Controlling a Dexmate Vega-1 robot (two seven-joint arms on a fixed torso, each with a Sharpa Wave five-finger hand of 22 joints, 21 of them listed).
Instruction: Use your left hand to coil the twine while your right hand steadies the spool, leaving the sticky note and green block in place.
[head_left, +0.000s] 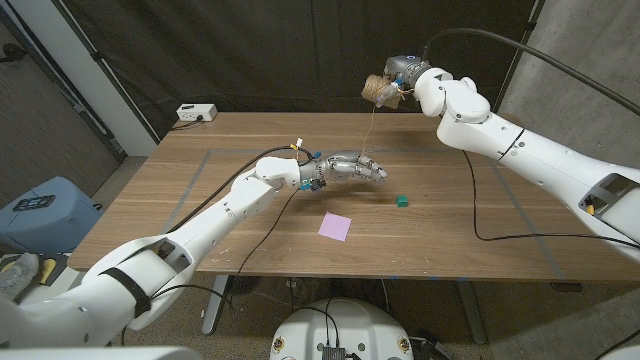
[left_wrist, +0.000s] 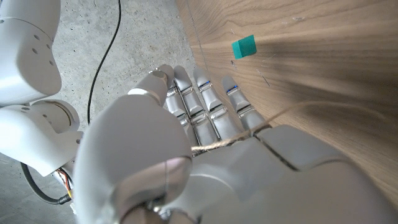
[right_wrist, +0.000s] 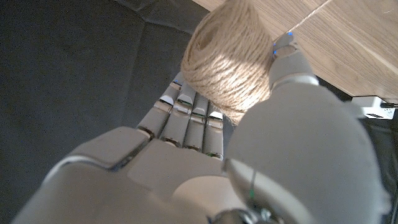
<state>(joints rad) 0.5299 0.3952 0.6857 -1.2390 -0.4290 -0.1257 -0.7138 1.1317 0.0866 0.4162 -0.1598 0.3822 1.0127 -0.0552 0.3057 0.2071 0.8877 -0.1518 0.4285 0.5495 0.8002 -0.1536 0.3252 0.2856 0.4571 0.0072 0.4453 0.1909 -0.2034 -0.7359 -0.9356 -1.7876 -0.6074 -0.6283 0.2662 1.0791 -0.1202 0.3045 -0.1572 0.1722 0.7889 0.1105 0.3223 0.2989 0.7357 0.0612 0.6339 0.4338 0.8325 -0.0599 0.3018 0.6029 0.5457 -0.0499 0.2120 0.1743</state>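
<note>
While unobstructed beside left hand (head_left: 355, 166): green block (head_left: 401, 201), sticky note (head_left: 335, 227).

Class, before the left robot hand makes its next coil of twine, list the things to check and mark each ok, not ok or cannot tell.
1. Right robot hand grips the spool, held up above the table's far edge: ok.
2. Twine runs from the spool down to the left robot hand: ok.
3. Twine lies across the left robot hand's fingers: ok.
4. Green block sits clear of the left robot hand: ok.
5. Sticky note lies on the table, untouched: ok.
6. Twine is taut: cannot tell.
</note>
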